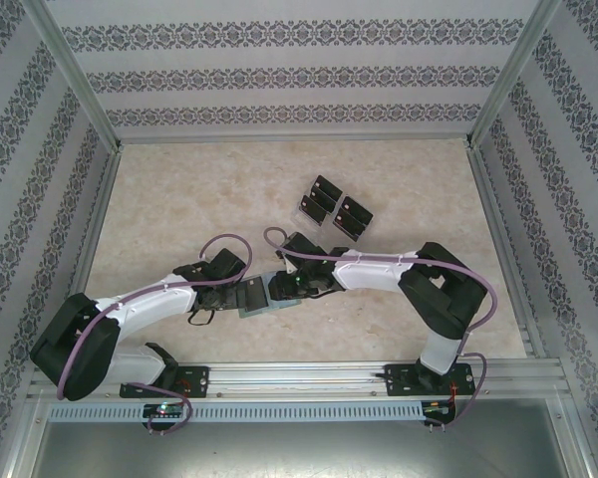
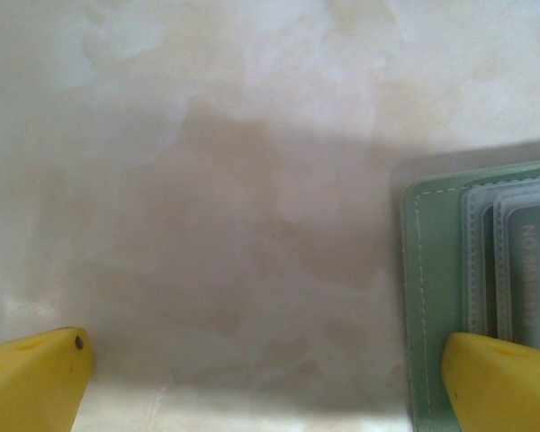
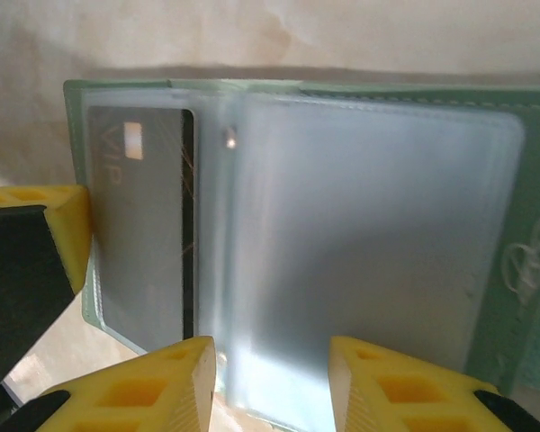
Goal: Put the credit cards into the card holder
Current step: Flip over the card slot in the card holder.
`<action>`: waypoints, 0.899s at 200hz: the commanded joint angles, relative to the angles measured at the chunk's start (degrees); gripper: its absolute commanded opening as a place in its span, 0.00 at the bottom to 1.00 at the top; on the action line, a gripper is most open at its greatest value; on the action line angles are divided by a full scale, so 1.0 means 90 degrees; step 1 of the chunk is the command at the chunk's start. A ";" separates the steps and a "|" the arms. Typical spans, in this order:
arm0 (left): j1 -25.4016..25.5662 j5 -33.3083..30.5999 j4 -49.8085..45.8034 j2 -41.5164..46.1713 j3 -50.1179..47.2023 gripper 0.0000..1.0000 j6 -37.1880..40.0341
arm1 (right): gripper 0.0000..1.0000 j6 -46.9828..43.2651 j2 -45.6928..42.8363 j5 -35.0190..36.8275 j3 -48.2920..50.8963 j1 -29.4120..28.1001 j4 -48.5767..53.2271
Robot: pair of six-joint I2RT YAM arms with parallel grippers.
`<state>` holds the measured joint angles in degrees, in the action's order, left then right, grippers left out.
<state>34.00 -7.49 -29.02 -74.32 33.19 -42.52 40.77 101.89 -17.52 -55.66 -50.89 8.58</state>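
The sage-green card holder (image 1: 253, 298) lies open on the table between my two grippers. In the right wrist view the card holder (image 3: 529, 270) shows frosted sleeves, and one black credit card (image 3: 148, 225) sits inside the left sleeve. My right gripper (image 3: 270, 387) is open, its fingertips over the lower edge of the middle sleeve. My left gripper (image 2: 270, 387) is wide open; its right finger (image 2: 499, 382) lies over the card holder's (image 2: 432, 270) left edge. Several more black credit cards (image 1: 336, 206) stand further back.
A clear acrylic tiered rack (image 1: 307, 211) holding the black cards stands behind the wallet, right of centre. Metal frame rails and patterned walls bound the marbled table (image 1: 179, 199). Both arms converge low near the front middle.
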 commanded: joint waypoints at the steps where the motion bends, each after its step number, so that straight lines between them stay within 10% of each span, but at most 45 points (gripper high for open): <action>1: -0.0077 -0.0061 -0.0259 0.0199 0.0286 1.00 -0.0083 | 0.39 0.0156 0.0153 -0.0138 -0.0133 -0.0058 -0.0144; 180: -0.0085 -0.0447 -0.0680 -0.0451 0.0885 1.00 0.0393 | 0.40 -0.0351 -0.0481 0.0208 -0.0128 0.0360 0.0498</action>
<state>34.00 -10.33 -34.09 -77.08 39.83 -41.17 39.79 96.16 -15.99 -55.83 -47.70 11.00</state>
